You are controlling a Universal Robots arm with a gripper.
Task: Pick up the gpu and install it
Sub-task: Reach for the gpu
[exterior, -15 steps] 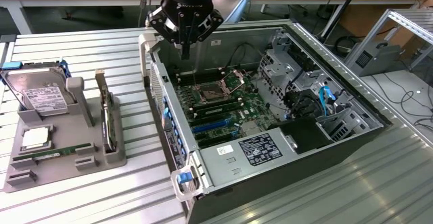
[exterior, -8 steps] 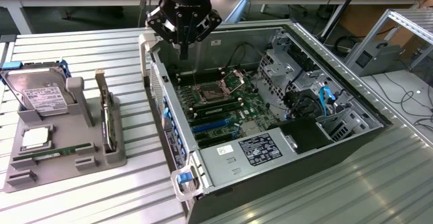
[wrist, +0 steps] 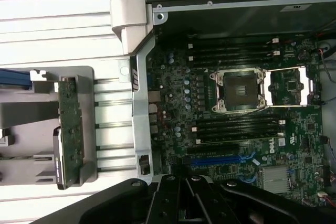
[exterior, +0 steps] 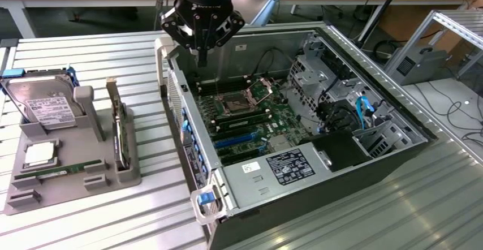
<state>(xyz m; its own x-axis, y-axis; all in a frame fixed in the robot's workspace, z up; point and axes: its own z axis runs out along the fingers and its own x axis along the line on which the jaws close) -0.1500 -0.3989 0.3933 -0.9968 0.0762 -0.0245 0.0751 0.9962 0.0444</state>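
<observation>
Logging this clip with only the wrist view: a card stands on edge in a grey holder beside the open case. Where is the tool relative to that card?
Observer: The tool hangs over the left end of the case, well apart from the gpu, which sits in the holder toward the exterior view's left.
Operator: What else is in that holder?
Observer: A hard drive with a white label stands at its far end.
Operator: Anything lying flat?
Observer: A green memory stick lies flat on the holder's near part.
</observation>
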